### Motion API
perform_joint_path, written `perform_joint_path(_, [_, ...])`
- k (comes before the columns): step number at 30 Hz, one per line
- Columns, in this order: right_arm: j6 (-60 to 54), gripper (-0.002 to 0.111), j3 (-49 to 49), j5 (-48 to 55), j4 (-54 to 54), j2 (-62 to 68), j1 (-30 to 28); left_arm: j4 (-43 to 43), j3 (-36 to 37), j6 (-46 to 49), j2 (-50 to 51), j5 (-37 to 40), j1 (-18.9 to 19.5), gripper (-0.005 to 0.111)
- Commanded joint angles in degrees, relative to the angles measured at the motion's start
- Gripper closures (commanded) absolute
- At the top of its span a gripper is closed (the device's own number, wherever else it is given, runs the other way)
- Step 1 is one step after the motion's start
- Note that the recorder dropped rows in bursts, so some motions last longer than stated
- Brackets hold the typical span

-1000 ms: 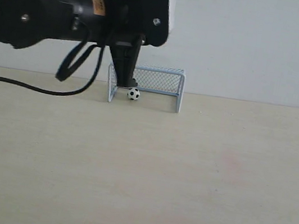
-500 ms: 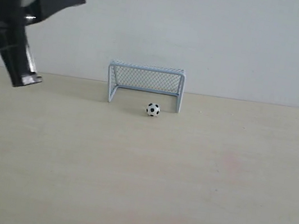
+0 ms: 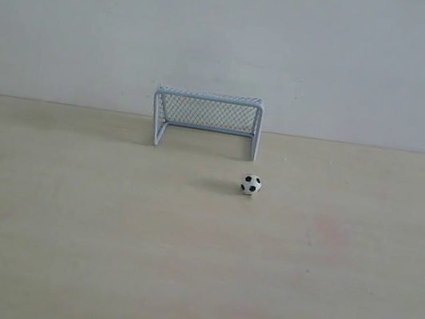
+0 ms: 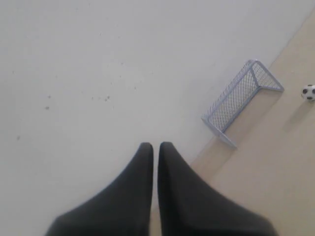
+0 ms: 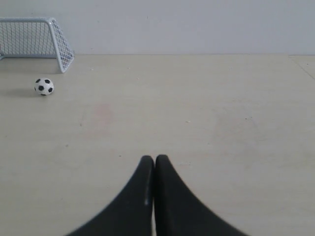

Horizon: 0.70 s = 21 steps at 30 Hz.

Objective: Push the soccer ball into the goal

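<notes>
The soccer ball (image 3: 250,184), white with black patches, is rolling across the tabletop in front of the goal (image 3: 207,118) and just right of its right post, outside the mouth. No arm shows in the exterior view. My left gripper (image 4: 155,145) is shut and empty, raised before the wall, with the goal (image 4: 241,101) and ball (image 4: 308,92) far off. Over bare table my right gripper (image 5: 154,158) is shut on nothing, well short of the ball (image 5: 44,86) and goal (image 5: 34,40).
The pale wooden table (image 3: 195,270) runs back to a plain white wall (image 3: 334,57), against which the goal stands.
The left arm has swung away to the left and out of the exterior view. The ball has rolled out of the goal mouth, forward and to the right.
</notes>
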Motion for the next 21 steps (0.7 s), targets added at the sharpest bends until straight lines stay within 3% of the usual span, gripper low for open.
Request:
perform_joint_path(1, [-0.1, 0.108, 0.0, -0.5, -0.2, -0.1, -0.1, 4.9, 0.8, -12.3, -10.8, 10.5, 3.3, 0.102])
perform_joint_path(5, [-0.1, 0.108, 0.0, -0.5, -0.2, -0.1, -0.1, 9.4, 0.8, -26.6, -19.7, 16.0, 4.2, 0.102])
perform_joint_path(12, [-0.1, 0.108, 0.0, -0.5, -0.2, -0.1, -0.1, 11.1, 0.8, -27.4, -29.0, 27.0, 4.2, 0.102])
perform_joint_path(21, [-0.1, 0.108, 0.0, -0.5, -0.2, -0.1, -0.1, 10.5, 0.8, -27.8, -29.9, 26.5, 4.2, 0.102])
